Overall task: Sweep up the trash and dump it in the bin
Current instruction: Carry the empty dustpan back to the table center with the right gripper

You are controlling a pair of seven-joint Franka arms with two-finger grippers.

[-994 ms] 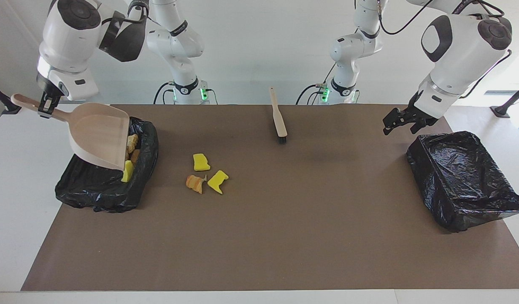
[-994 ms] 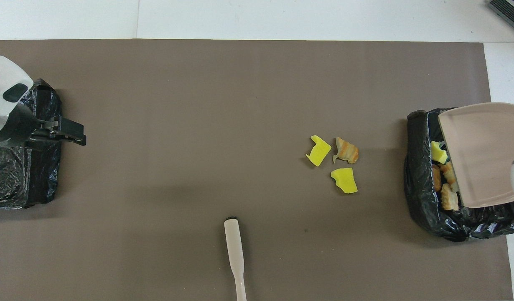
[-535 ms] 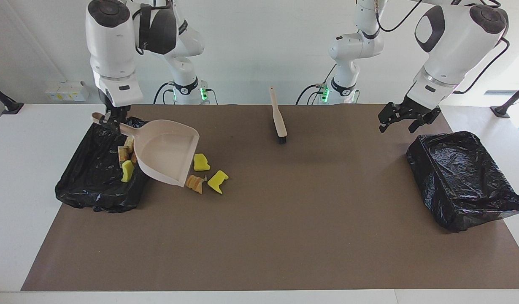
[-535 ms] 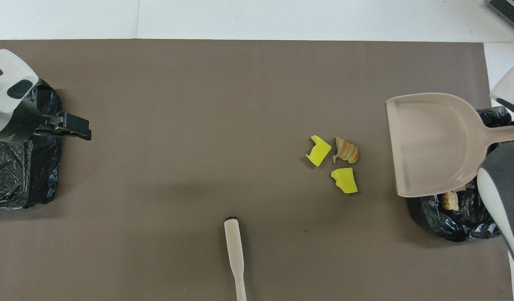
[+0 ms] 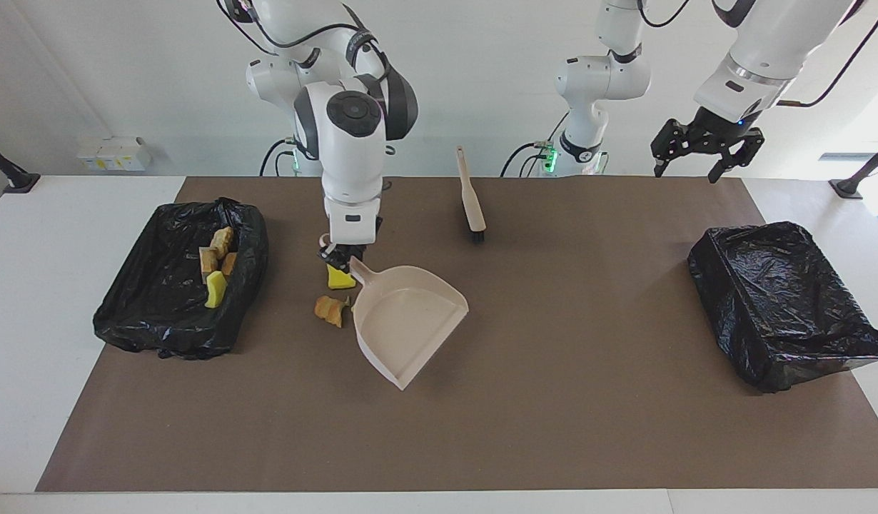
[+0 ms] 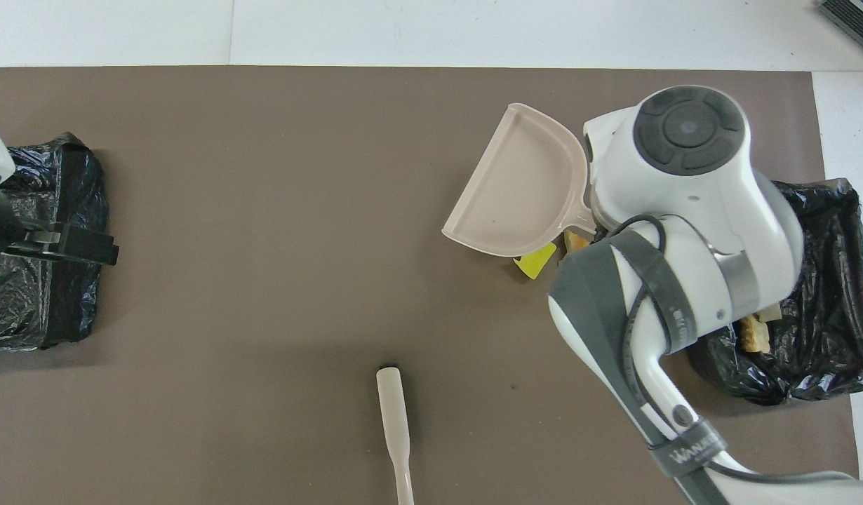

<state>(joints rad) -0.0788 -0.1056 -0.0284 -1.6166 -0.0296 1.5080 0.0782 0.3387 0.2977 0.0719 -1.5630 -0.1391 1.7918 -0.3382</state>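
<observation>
The worktop (image 5: 553, 428) carries a brown mat, and at each end of it lies a bin lined with black plastic. The bin at the left arm's end (image 5: 785, 303) holds nothing that shows; the left gripper (image 5: 702, 151) hangs high in the air near that bin's side toward the middle of the mat, its fingers (image 5: 659, 165) spread as wide as they go and holding nothing. The bin at the right arm's end (image 5: 168, 314) has trash in it (image 5: 214, 275): yellow foam chunks and orange-tan striped pieces lying against its wall on the side toward the middle of the mat. The right arm reaches down over the mat beside that bin, and the right gripper (image 5: 341, 255) is closed tight on the handle of the beige dustpan (image 5: 407, 321). The dustpan slants out from the fingers toward the middle of the mat, its open mouth pointing away from the robots; whether its front lip touches the mat cannot be told. Three pieces of trash were seen loose on the mat; now a yellow foam chunk (image 5: 339, 280) sits directly under the right fingers, and an orange-tan striped piece (image 5: 330, 310) lies just beside the dustpan's handle end, toward the nearby bin. The beige brush (image 5: 472, 196) lies on the mat between the two arms' bases, well apart from both sets of fingers.
</observation>
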